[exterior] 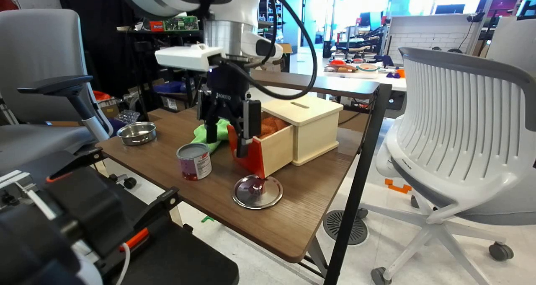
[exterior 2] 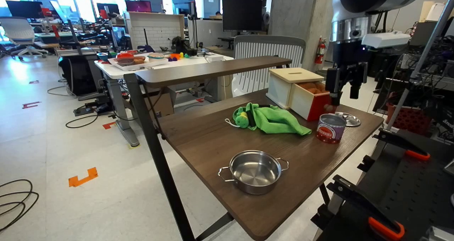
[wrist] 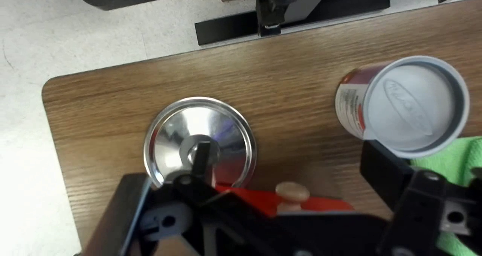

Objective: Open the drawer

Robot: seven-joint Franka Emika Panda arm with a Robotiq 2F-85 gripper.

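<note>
The drawer slides out of a light tan wooden box point(exterior: 316, 123) and stands well open, with orange-brown cloth point(exterior: 272, 125) inside. Its red front point(exterior: 253, 159) faces the table's near edge; it also shows in an exterior view point(exterior 2: 316, 108) and, partly, in the wrist view point(wrist: 263, 201). In the wrist view a round wooden knob point(wrist: 292, 192) on the front appears between the fingers, touching neither. My gripper point(exterior: 227, 144) is open and empty, pointing down at the drawer front; it also shows in an exterior view point(exterior 2: 345, 95) and in the wrist view point(wrist: 290, 162).
A can point(exterior: 195, 162) stands in front of the drawer, close to one finger in the wrist view point(wrist: 412, 105). A metal lid point(exterior: 257, 193) lies by the drawer's front corner. A green cloth point(exterior 2: 275, 120) lies beside the box. A metal pot point(exterior 2: 255, 172) stands farther along the table.
</note>
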